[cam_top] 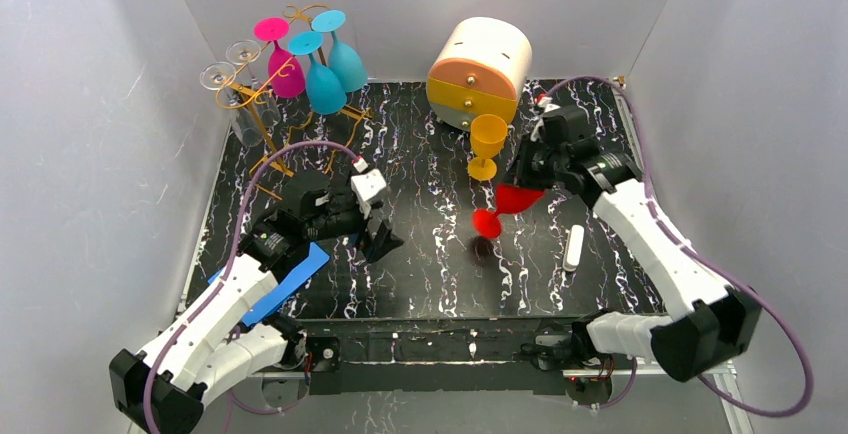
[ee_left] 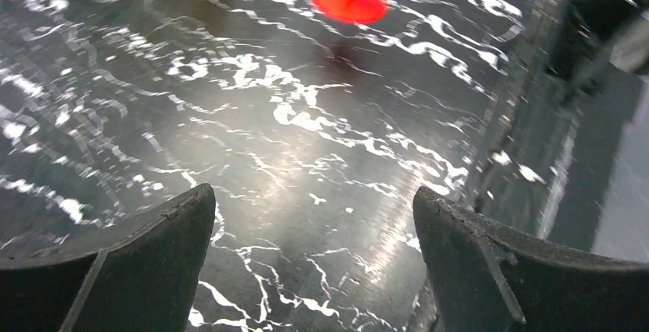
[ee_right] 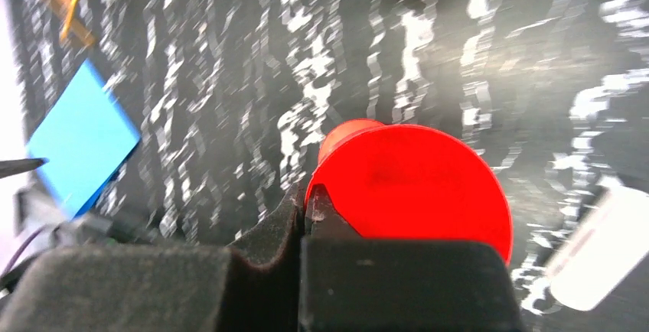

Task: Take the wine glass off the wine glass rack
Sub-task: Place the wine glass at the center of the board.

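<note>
The gold wire wine glass rack [cam_top: 262, 124] stands at the back left with clear, pink and teal glasses on its loops. A red wine glass [cam_top: 512, 199] tilts over the mat right of centre, its foot [cam_top: 487, 222] low toward the left. My right gripper [cam_top: 527, 178] is shut on the rim of its bowl. In the right wrist view the red bowl [ee_right: 417, 187] fills the space beside the closed right gripper [ee_right: 307, 199]. My left gripper [cam_top: 378, 226] hangs open left of centre with nothing in it. The left wrist view shows the left gripper [ee_left: 314, 196] over bare mat and the red foot [ee_left: 349, 1] far ahead.
A yellow wine glass [cam_top: 487, 144] stands upright just behind the red one. A round cream-and-orange drawer box [cam_top: 480, 69] sits at the back. A blue card [cam_top: 290, 279] lies under the left arm. A white oblong object [cam_top: 574, 247] lies near the right forearm.
</note>
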Available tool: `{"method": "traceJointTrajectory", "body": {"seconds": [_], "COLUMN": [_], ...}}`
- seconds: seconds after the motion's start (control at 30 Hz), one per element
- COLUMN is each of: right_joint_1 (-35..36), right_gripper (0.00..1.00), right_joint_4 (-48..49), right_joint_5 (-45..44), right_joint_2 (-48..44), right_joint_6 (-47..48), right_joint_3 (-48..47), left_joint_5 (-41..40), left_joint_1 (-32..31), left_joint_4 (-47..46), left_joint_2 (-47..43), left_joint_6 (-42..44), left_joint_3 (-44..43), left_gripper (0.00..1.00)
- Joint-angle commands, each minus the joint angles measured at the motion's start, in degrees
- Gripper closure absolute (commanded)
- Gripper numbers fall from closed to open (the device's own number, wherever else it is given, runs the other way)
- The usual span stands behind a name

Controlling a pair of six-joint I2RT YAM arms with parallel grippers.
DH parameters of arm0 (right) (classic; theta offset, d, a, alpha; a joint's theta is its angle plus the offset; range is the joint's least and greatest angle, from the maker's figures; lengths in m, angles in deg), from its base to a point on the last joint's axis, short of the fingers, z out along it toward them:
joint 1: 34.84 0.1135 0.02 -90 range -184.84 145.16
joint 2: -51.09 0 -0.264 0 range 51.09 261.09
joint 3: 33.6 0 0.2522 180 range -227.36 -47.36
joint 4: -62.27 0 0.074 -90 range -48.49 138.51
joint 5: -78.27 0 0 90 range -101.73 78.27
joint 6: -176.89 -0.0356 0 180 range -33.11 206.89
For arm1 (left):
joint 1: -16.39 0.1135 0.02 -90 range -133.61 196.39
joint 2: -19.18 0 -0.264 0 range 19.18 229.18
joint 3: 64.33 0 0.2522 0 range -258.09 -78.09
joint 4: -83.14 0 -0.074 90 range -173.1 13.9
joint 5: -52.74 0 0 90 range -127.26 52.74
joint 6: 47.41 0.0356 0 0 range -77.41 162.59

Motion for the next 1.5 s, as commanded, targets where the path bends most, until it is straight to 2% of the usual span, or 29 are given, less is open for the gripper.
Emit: {"method": "traceJointTrajectory", "body": {"seconds": [0.0, 0.23, 0.37, 0.53, 0.8, 0.93, 1.13, 1.23, 1.33, 1.47], "right_joint_1": [-0.1, -0.3, -0.3, -0.3, -0.3, -0.6, -0.6, -1.0, -1.2, -1.6], "right_gripper": [0.99, 0.99, 0.99, 0.99, 0.99, 0.99, 0.99, 0.99, 0.99, 0.91], "right_joint_4": [-1.1, -1.6, 2.0, 7.2, 11.9, 13.9, 15.9, 17.4, 16.7, 16.0], "right_joint_5": [-23.2, -28.8, -31.2, -33.7, -32.2, -34.5, -32.3, -30.2, -31.7, -31.1], "right_joint_2": [-5.1, -0.2, 1.6, 5.0, 11.5, 14.5, 18.0, 19.5, 21.3, 22.1], "right_joint_6": [3.7, 4.3, 3.7, 5.2, 8.9, 11.4, 12.1, 13.2, 13.4, 13.6], "right_joint_3": [0.7, -1.4, -1.7, -2.4, -6.0, -7.0, -8.1, -6.8, -7.0, -7.9], "left_joint_5": [-15.1, -33.0, -38.1, -45.7, -47.8, -49.3, -47.3, -48.9, -49.5, -48.8], "left_joint_1": [0.1, 0.1, 0.0, 0.1, 0.1, 0.1, 0.0, 0.1, 0.1, 0.1], "left_joint_4": [-6.0, -3.4, -1.7, 2.4, 8.2, 11.0, 11.1, 11.0, 10.3, 10.2], "left_joint_2": [0.8, 0.5, -2.8, -4.9, -3.3, -1.9, -2.6, -3.3, -4.1, -3.8], "left_joint_6": [-8.3, -17.0, -19.5, -29.5, -30.9, -31.8, -29.6, -29.5, -29.5, -28.5], "left_joint_3": [-0.9, -1.6, -0.9, -2.9, -8.0, -10.2, -10.4, -10.3, -9.8, -10.1], "left_gripper": [0.02, 0.02, 0.02, 0.02, 0.02, 0.01, 0.02, 0.02, 0.02, 0.02]}}
